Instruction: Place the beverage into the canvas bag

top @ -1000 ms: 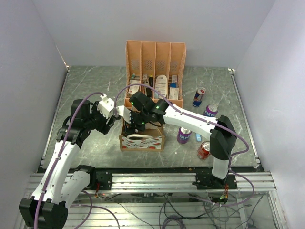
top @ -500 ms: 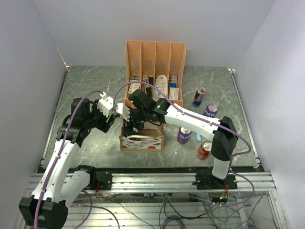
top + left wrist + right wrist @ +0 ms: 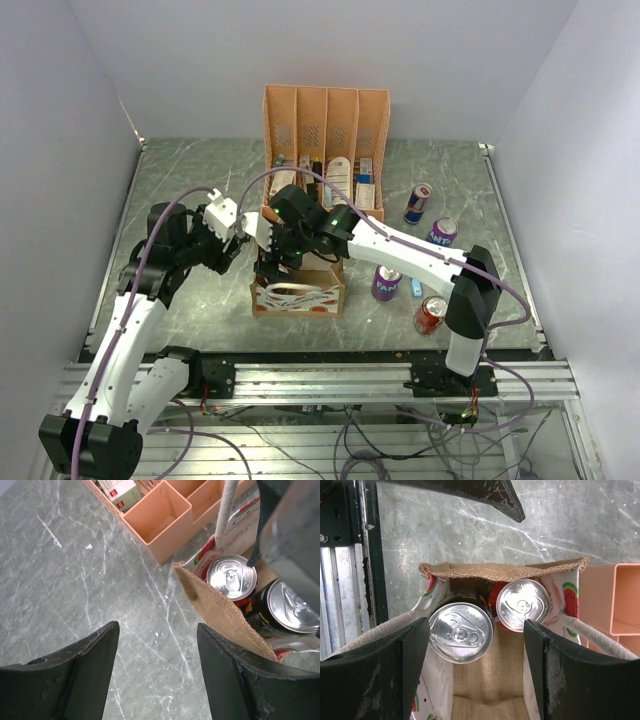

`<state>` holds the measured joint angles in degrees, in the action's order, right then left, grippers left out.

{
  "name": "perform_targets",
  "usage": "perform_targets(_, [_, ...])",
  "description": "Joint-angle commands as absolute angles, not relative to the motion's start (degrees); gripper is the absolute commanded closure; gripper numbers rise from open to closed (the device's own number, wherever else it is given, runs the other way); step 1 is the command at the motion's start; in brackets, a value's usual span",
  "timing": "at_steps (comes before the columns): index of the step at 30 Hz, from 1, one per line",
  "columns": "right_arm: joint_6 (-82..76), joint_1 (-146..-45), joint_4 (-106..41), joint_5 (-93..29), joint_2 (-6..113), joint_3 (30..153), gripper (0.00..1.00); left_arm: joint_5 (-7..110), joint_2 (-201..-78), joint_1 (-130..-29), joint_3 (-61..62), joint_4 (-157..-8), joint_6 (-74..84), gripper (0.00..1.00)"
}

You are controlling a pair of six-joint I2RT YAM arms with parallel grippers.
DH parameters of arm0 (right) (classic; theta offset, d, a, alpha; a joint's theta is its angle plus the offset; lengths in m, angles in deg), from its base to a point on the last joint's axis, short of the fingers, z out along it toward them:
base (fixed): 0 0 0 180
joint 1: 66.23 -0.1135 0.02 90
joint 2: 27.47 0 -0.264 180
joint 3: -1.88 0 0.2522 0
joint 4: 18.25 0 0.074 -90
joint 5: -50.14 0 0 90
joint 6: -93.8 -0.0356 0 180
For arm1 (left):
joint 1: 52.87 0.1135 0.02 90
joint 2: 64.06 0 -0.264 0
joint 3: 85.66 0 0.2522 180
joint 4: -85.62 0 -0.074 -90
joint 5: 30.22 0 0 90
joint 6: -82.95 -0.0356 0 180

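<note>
Right gripper hangs right over the open top of the bag, near the middle of the table. In the wrist view its jaws stand apart and straddle the black can, which sits upright inside the bag against the near fabric wall. There is a clear gap between the can and the finger on the right of that view. On the other side the can's rim runs just beside the finger; contact is hard to call from this angle. So the jaws are spread and not pinching anything.

Red can is also upright in the bag, touching or just beside the black can, in the corner toward the organiser. A white handle runs along that side.

Left gripper hovers just left of the bag, fingers wide apart with only bare table between them. Its camera shows the bag corner with both can tops inside (red, black).

Loose on the table right of the bag: purple can, second purple can, loose red can, slim blue can, all upright
</note>
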<state>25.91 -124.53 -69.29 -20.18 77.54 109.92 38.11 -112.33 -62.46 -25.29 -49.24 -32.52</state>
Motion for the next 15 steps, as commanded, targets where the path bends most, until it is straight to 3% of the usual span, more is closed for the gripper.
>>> perform_targets(1, [27.1,-124.5,-67.0,-21.1,74.0,114.1,0.25,37.0,-112.3,-62.5,-23.4,-48.5,-32.7,0.25])
perform_targets(15, [26.1,-117.0,-65.8,-20.1,64.7,109.1,0.26,44.0,-111.2,-61.5,-20.7,-51.3,-26.7,0.20])
